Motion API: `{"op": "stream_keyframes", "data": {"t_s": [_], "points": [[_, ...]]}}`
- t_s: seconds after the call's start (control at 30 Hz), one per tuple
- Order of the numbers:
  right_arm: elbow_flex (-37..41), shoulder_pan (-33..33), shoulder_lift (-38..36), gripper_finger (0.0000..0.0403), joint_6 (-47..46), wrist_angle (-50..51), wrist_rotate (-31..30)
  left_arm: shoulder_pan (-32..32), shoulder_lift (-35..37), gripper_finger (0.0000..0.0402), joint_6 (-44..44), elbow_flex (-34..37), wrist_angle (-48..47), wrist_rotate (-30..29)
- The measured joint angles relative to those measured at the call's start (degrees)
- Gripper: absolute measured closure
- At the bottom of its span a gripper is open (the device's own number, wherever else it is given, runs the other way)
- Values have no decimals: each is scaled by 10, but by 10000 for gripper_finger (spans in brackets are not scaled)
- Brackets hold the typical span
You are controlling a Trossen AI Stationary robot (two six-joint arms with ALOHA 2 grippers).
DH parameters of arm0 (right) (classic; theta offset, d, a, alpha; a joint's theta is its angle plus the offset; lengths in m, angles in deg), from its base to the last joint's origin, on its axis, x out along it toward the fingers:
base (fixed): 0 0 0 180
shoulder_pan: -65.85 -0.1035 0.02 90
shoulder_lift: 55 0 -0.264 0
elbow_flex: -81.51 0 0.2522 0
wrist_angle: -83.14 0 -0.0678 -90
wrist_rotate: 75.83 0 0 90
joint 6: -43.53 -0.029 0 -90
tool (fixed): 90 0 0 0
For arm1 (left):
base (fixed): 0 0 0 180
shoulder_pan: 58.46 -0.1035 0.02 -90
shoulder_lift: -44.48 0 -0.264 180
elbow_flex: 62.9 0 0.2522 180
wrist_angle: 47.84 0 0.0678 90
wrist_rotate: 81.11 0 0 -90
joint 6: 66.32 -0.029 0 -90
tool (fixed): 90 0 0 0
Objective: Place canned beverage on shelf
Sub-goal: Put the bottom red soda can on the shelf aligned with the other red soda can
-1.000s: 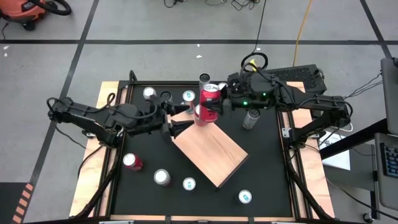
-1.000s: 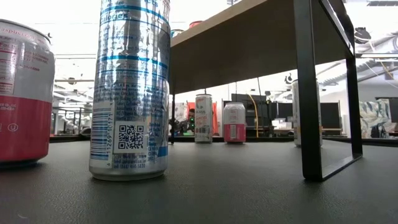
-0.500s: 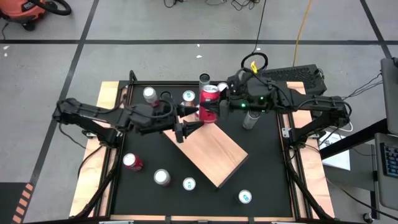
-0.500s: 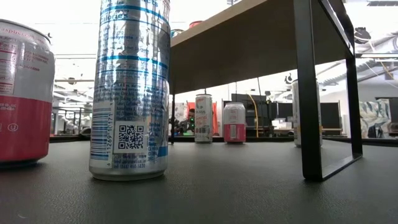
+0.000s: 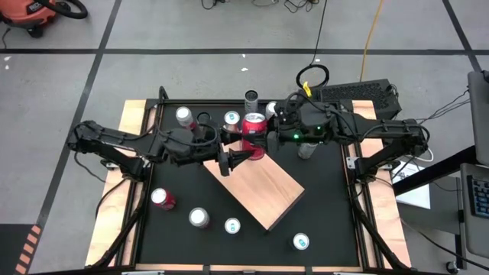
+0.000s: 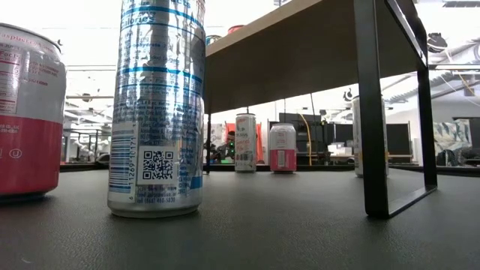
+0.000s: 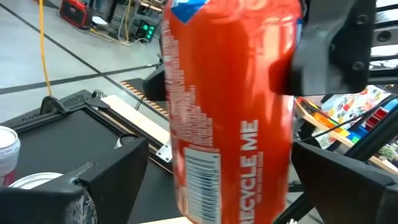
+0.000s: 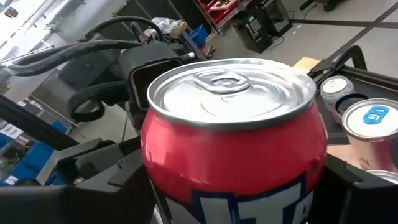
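Nearest you, along the front of the table [image 5: 321,214], stand loose cans: a red-topped can [image 5: 161,198] at the left, a silver can [image 5: 199,218], a blue-tab can [image 5: 232,226] and another white can [image 5: 301,242] toward the right. In the low view the silver can [image 6: 157,105] and a red-and-white can [image 6: 28,112] fill the foreground.

Past them you have the shelf [image 5: 260,191], a pale wood slab raised on black legs and lying at an angle across the middle of the table; the low view shows its underside [image 6: 300,52] and a black leg [image 6: 373,112].

At the shelf's far corner, your right gripper [image 5: 263,136] holds the red can [image 5: 254,131] upright, its fingers clamped on the can's sides. The right wrist view looks down on the can's silver lid [image 8: 233,93]. Whether the can touches the wood you cannot tell.

Your left gripper [image 5: 238,143] is right at the can from the other side, fingers spread wide with the can [image 7: 230,112] between them, not closed on it.

Farther back, more cans stand by the rear edge: one silver top [image 5: 183,115], a blue-tab one [image 5: 231,118], a tall dark can [image 5: 251,98], and a grey can [image 5: 308,147] under the right arm.
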Motion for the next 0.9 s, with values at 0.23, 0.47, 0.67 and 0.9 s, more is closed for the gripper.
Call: {"op": "stream_keyframes", "data": {"t_s": [0.23,0.47,0.67,0.9], "points": [[0,-10,0,128,2,-7,-1,-2,-10,4,18,0,1,33],[0,-9,0,128,10,-14,-2,-6,-24,4,45,0,7,63],[0,-9,0,127,11,-12,-2,-7,-28,21,45,0,30,66],[0,-9,-1,125,13,-13,-2,-8,-28,70,43,0,46,70]]}}
